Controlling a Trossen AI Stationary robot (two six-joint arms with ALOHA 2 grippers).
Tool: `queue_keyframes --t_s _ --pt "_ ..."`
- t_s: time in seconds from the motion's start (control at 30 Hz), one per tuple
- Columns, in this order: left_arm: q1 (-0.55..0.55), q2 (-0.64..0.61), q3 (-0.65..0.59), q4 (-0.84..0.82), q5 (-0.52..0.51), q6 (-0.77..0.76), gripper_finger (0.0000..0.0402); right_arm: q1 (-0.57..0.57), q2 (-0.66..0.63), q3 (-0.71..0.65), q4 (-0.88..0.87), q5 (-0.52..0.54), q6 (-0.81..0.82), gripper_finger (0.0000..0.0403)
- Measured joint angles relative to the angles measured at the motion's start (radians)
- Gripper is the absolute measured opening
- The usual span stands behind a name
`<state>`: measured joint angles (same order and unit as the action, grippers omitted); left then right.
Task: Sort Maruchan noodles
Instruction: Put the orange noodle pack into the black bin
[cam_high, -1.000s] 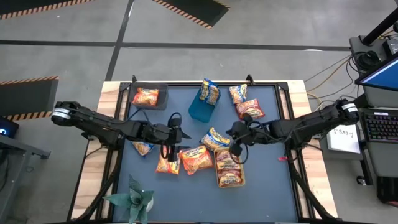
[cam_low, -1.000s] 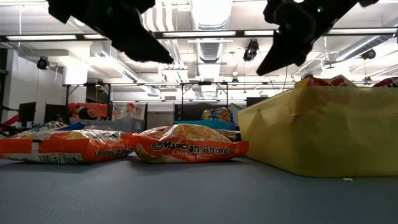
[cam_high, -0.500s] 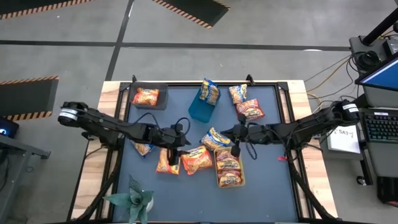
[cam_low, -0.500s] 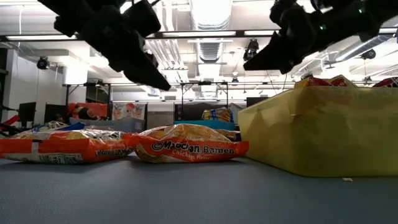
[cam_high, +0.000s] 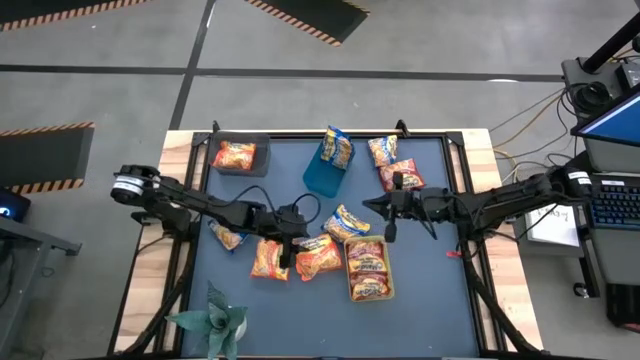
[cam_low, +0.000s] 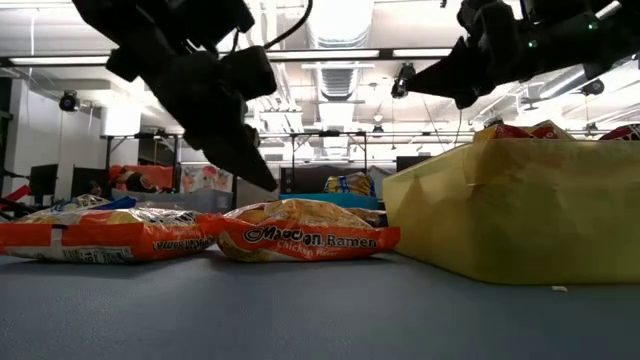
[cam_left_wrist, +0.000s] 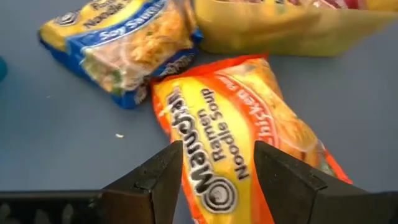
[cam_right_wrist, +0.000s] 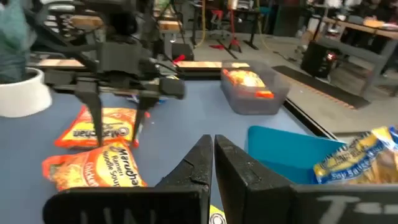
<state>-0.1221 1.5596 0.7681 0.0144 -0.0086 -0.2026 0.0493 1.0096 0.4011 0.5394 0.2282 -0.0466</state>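
the left gripper (cam_high: 285, 243) has its jaws apart and holds nothing; it hangs just above an orange noodle packet (cam_high: 317, 254) near the middle of the blue table (cam_high: 430, 290), and through its wrist camera the two dark fingers (cam_left_wrist: 163, 180) straddle that packet's label. the right gripper (cam_high: 388, 213) has its jaws pressed together, empty, and hovers above the table to the right of centre. a blue-and-yellow packet (cam_high: 347, 223) lies between the two grippers, touching the orange one's upper corner. a second orange packet (cam_high: 269, 259) lies just left of the first. a yellow-green bin (cam_high: 368, 269) sits just right of them with red packets inside. a blue bin (cam_high: 322, 171) stands near the far edge with a blue-and-yellow packet (cam_high: 338, 147) leaning in it. a grey bin (cam_high: 240, 156) in the far left corner holds one orange packet. two more packets (cam_high: 393, 163) lie loose near the far right. a small potted plant (cam_high: 213, 318) stands at the near left edge.
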Motion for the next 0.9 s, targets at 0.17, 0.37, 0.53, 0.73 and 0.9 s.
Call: queue_keyframes --t_s 0.17,0.37,0.53,0.73,0.9 --pt "0.012 0.005 0.000 0.001 0.001 -0.028 0.0208 -0.004 -0.018 -0.004 -0.009 -0.004 -0.015 0.0009" --pt "0.020 0.010 -0.004 0.001 0.042 -0.026 0.0237 -0.006 0.003 -0.014 -0.004 -0.011 -0.017 0.0009" --pt "0.027 0.022 -0.022 0.005 0.056 -0.030 0.0239 -0.010 0.017 -0.042 0.017 -0.011 0.013 0.0009" --pt "0.043 0.093 -0.052 0.140 0.149 -0.057 0.0233 -0.011 0.027 -0.096 0.122 -0.019 0.038 0.0009" --pt "0.065 0.149 -0.062 0.212 0.227 -0.104 0.0232 -0.011 0.026 -0.118 0.159 -0.020 0.066 0.0009"
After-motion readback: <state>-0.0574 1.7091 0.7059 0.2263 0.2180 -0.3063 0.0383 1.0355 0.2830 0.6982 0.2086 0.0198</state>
